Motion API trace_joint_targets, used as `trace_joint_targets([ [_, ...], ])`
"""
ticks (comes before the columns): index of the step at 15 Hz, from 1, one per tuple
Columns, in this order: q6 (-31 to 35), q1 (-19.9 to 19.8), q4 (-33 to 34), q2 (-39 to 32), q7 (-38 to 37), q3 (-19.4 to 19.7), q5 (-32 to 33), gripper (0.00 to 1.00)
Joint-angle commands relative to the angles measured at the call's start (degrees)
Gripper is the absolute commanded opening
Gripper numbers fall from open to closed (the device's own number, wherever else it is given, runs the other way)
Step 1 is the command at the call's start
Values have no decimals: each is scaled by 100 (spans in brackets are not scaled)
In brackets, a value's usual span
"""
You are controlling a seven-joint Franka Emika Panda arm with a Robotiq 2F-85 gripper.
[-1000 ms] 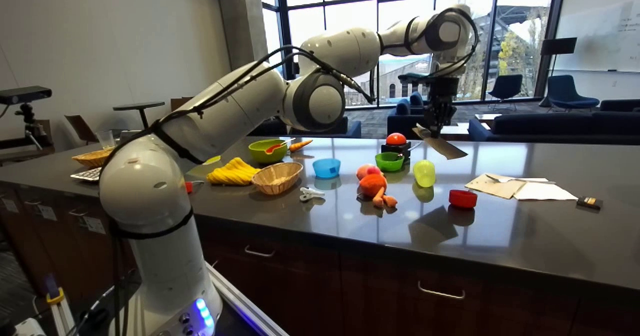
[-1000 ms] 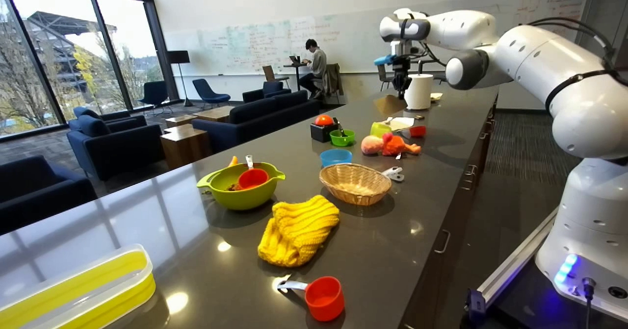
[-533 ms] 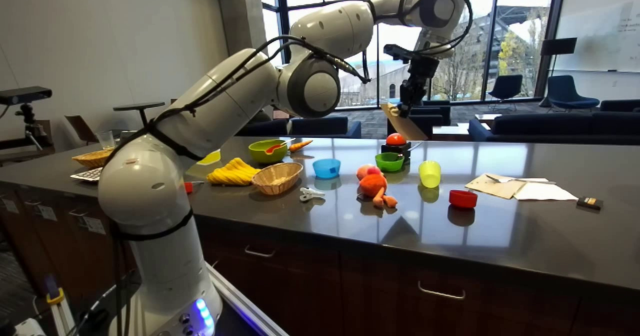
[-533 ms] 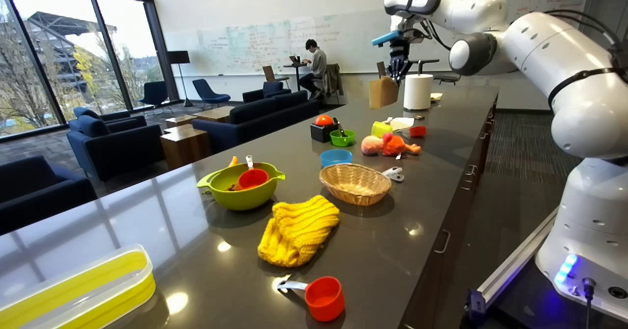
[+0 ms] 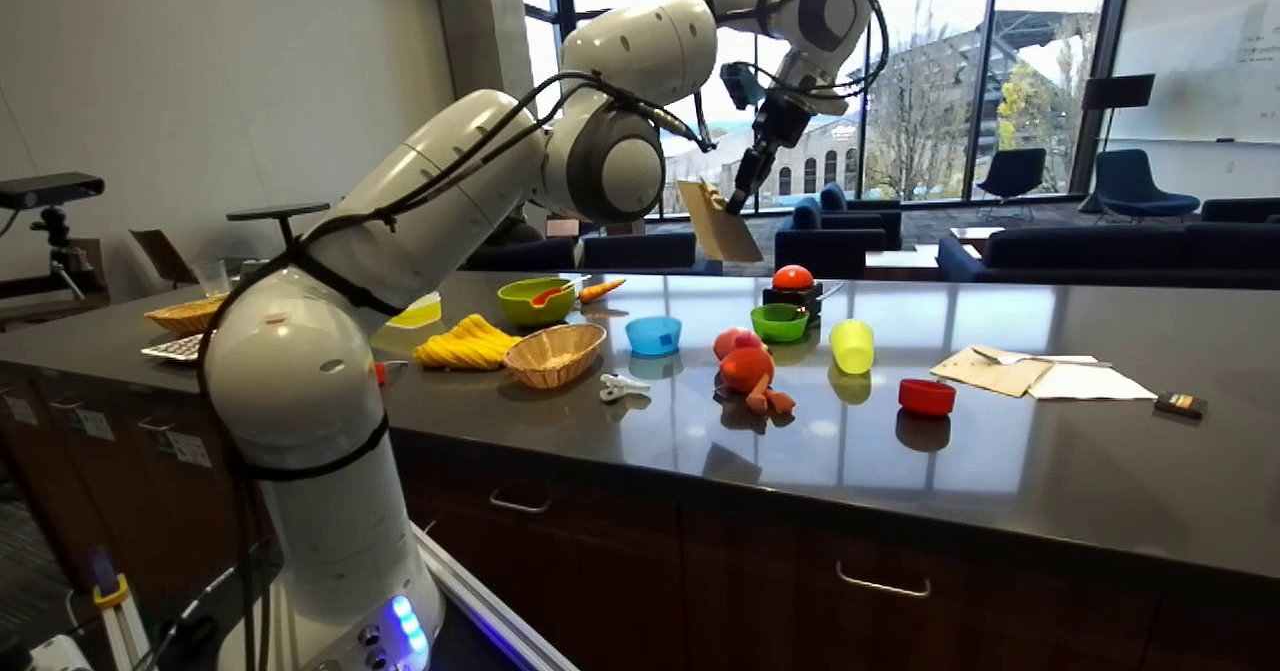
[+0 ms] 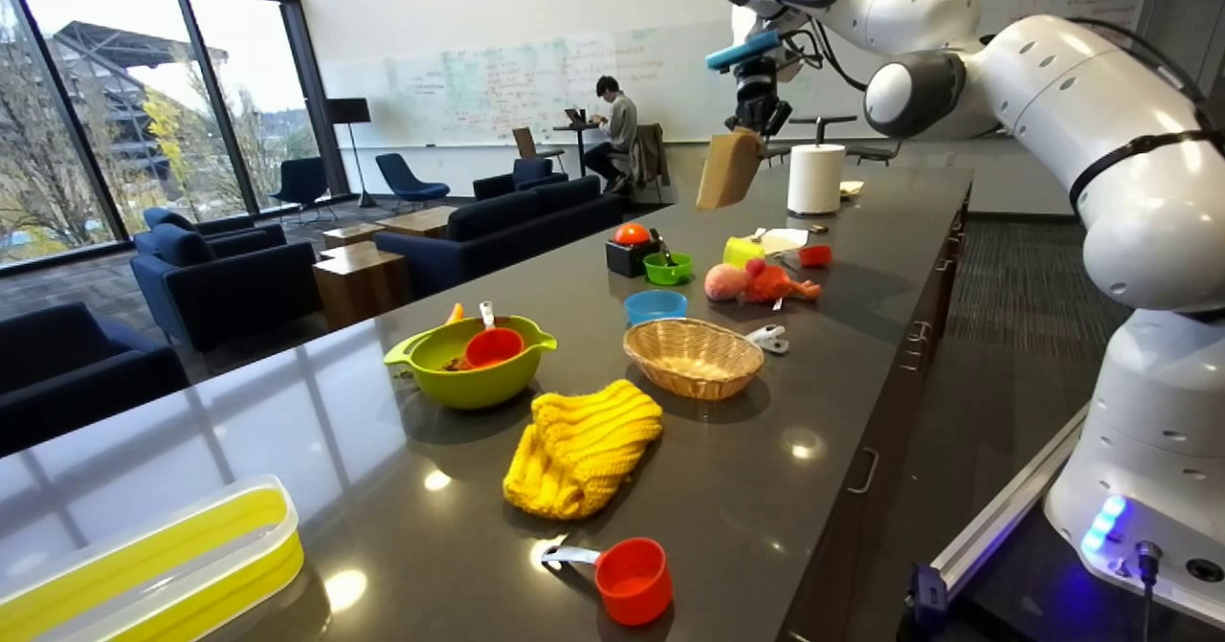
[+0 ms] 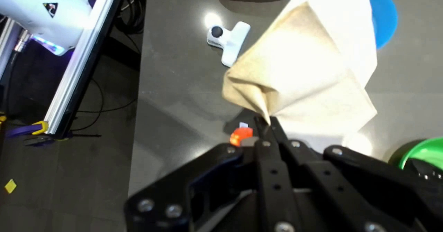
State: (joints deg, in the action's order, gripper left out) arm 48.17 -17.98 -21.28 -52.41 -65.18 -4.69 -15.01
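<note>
My gripper (image 5: 738, 201) is shut on a tan napkin (image 5: 718, 223) and holds it tilted in the air, well above the counter. The napkin also shows in an exterior view (image 6: 729, 169) below the fingers. In the wrist view the fingertips (image 7: 268, 121) pinch a gathered fold at one edge of the napkin (image 7: 311, 62), and the rest spreads out. A white layer (image 7: 349, 21) shows behind it; I cannot tell whether it is a separate sheet. Below are a white clip (image 7: 232, 43), a blue bowl (image 7: 382, 17) partly hidden by the napkin, and an orange toy (image 7: 241, 135) mostly hidden by the gripper.
The grey counter holds a wicker basket (image 5: 553, 356), yellow knitted cloth (image 6: 586, 451), lime bowl (image 6: 474, 379), green bowl (image 5: 779, 324), black box with orange dome (image 6: 631, 248), yellow cup (image 5: 852, 346), red bowl (image 5: 926, 397), paper roll (image 6: 815, 180) and more napkins with a fork (image 5: 990, 371).
The gripper has risen, tilted and moved left in both exterior views, carrying the napkin along. The napkin hangs more steeply now. The yellow cup has rocked slightly.
</note>
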Motion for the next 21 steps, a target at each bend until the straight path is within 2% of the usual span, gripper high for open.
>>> trace_joint_targets([
  [1, -513, 302, -193, 217, 875, 85, 138, 0],
  [3, -620, 627, -112, 138, 1457, 346, 617, 0],
  [4, -229, 819, 71, 19, 1357, 575, 926, 0],
  [7, 491, 1162, 143, -100, 1251, 857, 1389, 0],
  [10, 1182, 1400, 154, -191, 796, 1053, 1641, 0],
  [14, 2132, 1642, 54, -97, 113, 1082, 1656, 0],
  [15, 2137, 1683, -7, -3, 157, 1028, 1619, 0],
  [17, 1735, 1660, -92, 234, 711, 692, 1285, 0],
  [21, 1149, 1755, -116, 596, 1399, 363, 965, 0],
])
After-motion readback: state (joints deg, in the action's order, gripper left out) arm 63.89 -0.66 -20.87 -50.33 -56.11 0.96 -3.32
